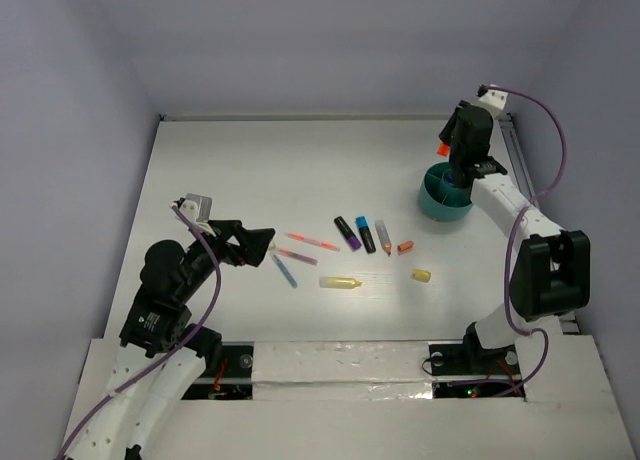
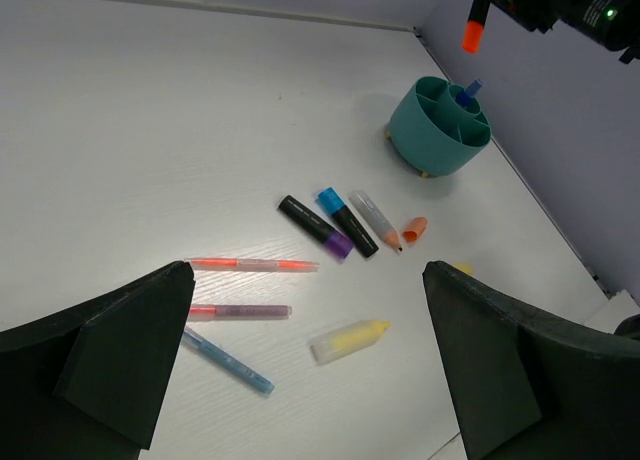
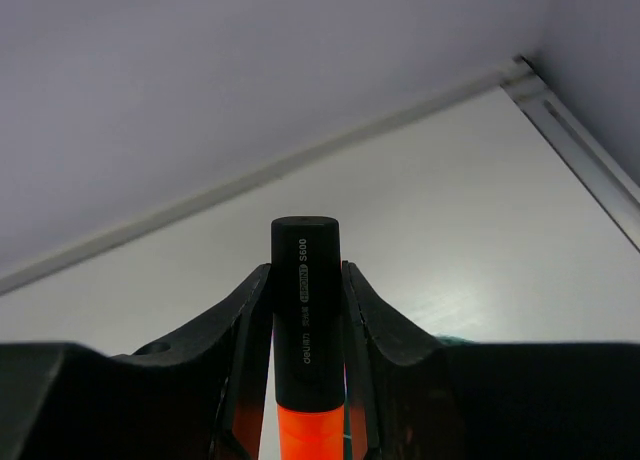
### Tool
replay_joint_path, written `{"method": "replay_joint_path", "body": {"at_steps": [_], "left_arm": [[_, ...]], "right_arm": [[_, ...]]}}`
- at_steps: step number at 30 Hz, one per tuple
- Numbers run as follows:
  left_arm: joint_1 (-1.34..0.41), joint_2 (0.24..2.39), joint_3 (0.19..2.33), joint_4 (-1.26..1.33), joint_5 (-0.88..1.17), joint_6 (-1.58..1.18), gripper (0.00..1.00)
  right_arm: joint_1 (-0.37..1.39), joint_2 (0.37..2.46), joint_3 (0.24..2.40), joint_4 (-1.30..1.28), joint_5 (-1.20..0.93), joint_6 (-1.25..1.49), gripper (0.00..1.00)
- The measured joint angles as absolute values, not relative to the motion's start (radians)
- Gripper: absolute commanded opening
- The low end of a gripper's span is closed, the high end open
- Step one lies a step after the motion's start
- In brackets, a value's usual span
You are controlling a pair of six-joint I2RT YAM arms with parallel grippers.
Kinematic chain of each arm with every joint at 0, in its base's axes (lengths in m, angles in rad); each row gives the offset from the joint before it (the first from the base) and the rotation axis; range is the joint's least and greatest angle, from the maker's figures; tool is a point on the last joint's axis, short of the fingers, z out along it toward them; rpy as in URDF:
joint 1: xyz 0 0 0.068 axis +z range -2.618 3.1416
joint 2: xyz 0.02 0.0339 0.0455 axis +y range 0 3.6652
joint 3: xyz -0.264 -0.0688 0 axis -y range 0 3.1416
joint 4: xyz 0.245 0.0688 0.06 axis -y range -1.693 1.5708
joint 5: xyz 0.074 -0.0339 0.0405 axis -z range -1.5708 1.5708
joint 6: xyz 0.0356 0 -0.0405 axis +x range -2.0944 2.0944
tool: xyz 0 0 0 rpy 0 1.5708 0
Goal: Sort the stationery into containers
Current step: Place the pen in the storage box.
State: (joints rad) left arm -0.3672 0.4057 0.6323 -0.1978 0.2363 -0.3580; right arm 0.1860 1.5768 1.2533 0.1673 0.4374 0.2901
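Observation:
The teal cup [image 1: 443, 195] stands at the right; in the left wrist view [image 2: 440, 125] a blue pen [image 2: 467, 90] stands in it. My right gripper [image 1: 452, 143] hovers just above the cup, shut on an orange highlighter with a black body [image 3: 305, 310]; its orange end shows in the top view [image 1: 442, 150] and the left wrist view [image 2: 471, 34]. My left gripper [image 1: 262, 242] is open and empty, left of the loose stationery. Nearest it lie a pink pen [image 1: 312, 241], a purple pen [image 1: 296, 256], a blue pen [image 1: 284, 270] and a yellow highlighter [image 1: 340, 281].
A black-purple marker [image 1: 347, 232], a blue-black marker [image 1: 365, 234], a grey marker [image 1: 383, 236], an orange cap [image 1: 405, 247] and a yellow cap [image 1: 421, 275] lie mid-table. Walls close the table at the back and on both sides.

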Motion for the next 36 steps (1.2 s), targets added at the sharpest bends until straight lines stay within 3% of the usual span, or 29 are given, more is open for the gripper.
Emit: {"method": "replay_joint_path", "body": {"at_steps": [11,28,36], "left_arm": [[-0.374,0.398,0.632,-0.198,0.237,-0.358,0.99],[-0.393,0.394,0.632,-0.198,0.241,-0.358,0.99],[-0.393,0.394,0.632,-0.198,0.243,-0.358,0.99]], "right_arm": [[0.017,1.504,1.113,0.150,0.581,0.350,0.12],[0.015,1.296,0.773,0.235,0.628,0.419,0.11],[0.015,1.302,0.736,0.307,0.618,0.439,0.10]]}}
